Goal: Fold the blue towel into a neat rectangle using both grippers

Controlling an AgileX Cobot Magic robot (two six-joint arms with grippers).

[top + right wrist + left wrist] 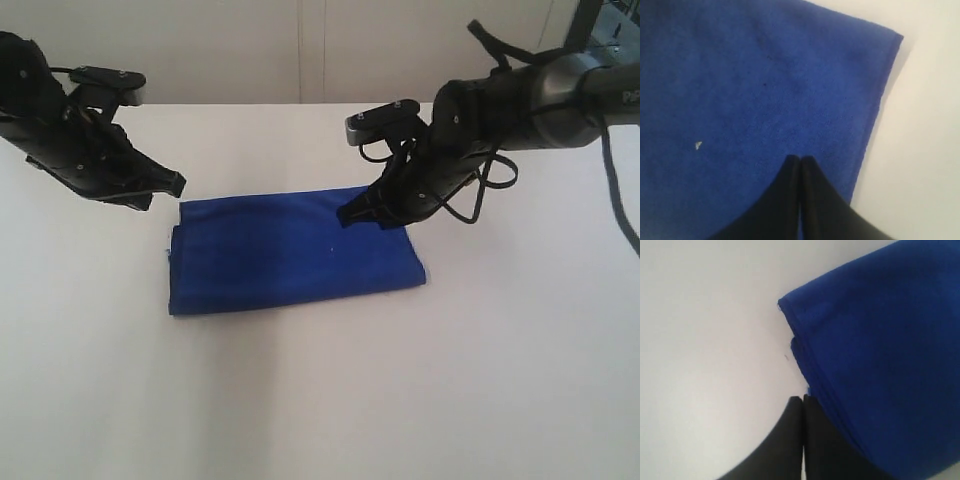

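Exterior view: the blue towel (290, 250) lies folded on the white counter (320, 420), its long axis running left to right. Left wrist view: the left gripper (802, 399), fingers (785, 440) pressed together and empty, sits just off the towel's layered corner. Right wrist view: the right gripper (800, 157), likewise closed and empty, hangs over the cloth near its side edge and is the nearer one.

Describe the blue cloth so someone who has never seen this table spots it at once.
Start from the white table that fills the view. Near its middle, between the left gripper and the right gripper, lies the blue towel. It is the only cloth and only coloured thing there: deep royal blue, folded flat into a rough rectangle.
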